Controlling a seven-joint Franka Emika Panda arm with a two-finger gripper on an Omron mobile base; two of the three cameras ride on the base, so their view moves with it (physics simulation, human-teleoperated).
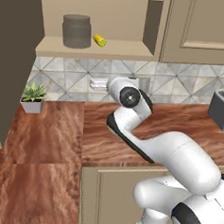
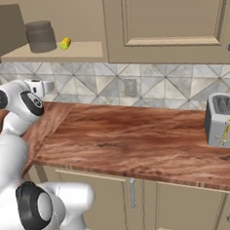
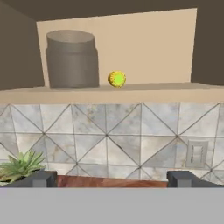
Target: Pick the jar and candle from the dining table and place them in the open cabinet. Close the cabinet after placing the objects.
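Shelf [image 3: 131, 93] of the open beige wall cabinet lies above and beyond the empty, wide-open claw [image 3: 111, 179], carrying the squat smoky grey-brown jar [image 3: 72, 59] at left with a small yellow-green object [image 3: 117, 78] just to its right, door not yet shut

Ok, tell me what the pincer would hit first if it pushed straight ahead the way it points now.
Probably the tiled wall below the cabinet shelf. The open pincer aims at the tiles, under the jar and the small yellow piece; depth is unclear.
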